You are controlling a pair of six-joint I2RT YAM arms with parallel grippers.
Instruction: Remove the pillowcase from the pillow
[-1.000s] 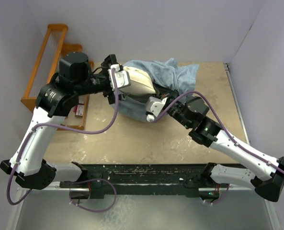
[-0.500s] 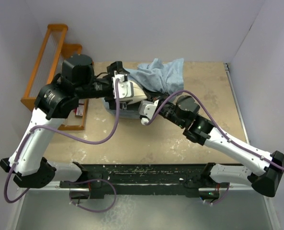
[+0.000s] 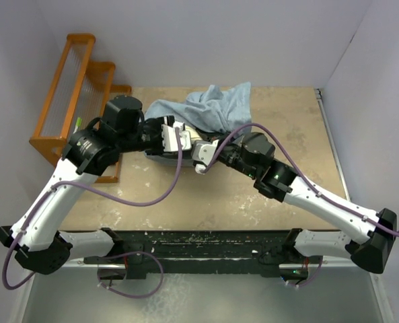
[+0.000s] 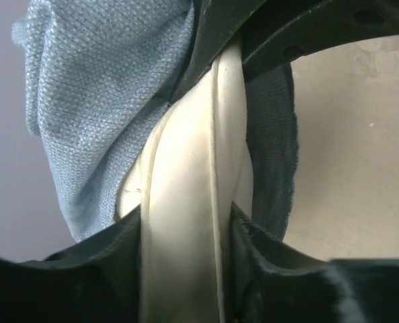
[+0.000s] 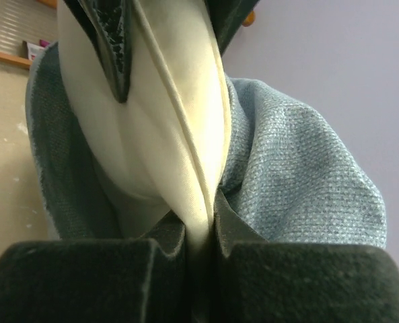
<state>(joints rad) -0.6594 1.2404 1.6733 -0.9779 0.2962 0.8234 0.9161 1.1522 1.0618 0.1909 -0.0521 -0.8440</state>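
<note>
The blue-grey pillowcase [image 3: 209, 111] is held up bunched over the back middle of the table, wrapped round the cream pillow [image 3: 194, 134], of which only a small end shows from above. In the left wrist view my left gripper [image 4: 186, 222] is closing on a fold of the pillow [image 4: 186, 168], with the pillowcase [image 4: 105, 101] hanging to its left. My right gripper [image 5: 199, 225] pinches the pillow's seamed edge [image 5: 186, 134], and the pillowcase [image 5: 300, 175] sits to its right. Seen from above, the left gripper [image 3: 172, 134] and the right gripper [image 3: 198, 149] face each other across the pillow's end.
An orange wooden rack [image 3: 71, 94] stands at the table's back left, close to the left arm's elbow. White walls close in the back and both sides. Bare tabletop [image 3: 293, 128] lies to the right of the cloth.
The left gripper, open a second ago, is closing on the pillow. The right gripper and the bundle have shifted left, the left gripper toward the front, and less of the pillow shows now.
</note>
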